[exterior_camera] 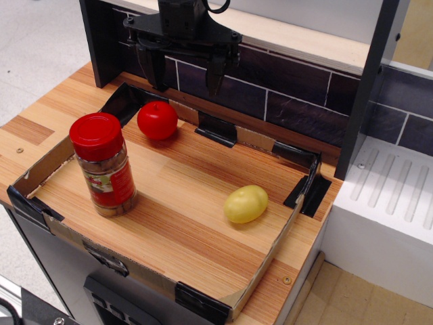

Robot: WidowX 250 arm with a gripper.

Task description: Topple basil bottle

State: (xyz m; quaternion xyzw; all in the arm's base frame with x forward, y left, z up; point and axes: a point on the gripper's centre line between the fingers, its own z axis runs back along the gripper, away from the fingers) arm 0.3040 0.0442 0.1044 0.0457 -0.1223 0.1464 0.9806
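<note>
Currently the basil bottle (104, 164) stands upright near the front-left corner of the tabletop (203, 223), inside the low cardboard rim (274, 247), its long axis vertical and its wide red lid uppermost. The tool (181, 71) hangs above the rear edge, in front of the dark tiled back wall (298, 81), with its two fingers spread apart and nothing between them. From the tool, the bottle lies forward and to the left, well apart and lower down. A red tomato (157, 120) rests just below the tool, toward the rear-left corner, between the tool and the bottle though offset from a direct line; a descent straight toward the bottle would likely pass close to it. A yellow potato-like object (245, 204) lies right of centre, well apart from the bottle, and should not interfere. A push near the lid looks most apt to tip the bottle; open wood surrounds it on the right and front
</note>
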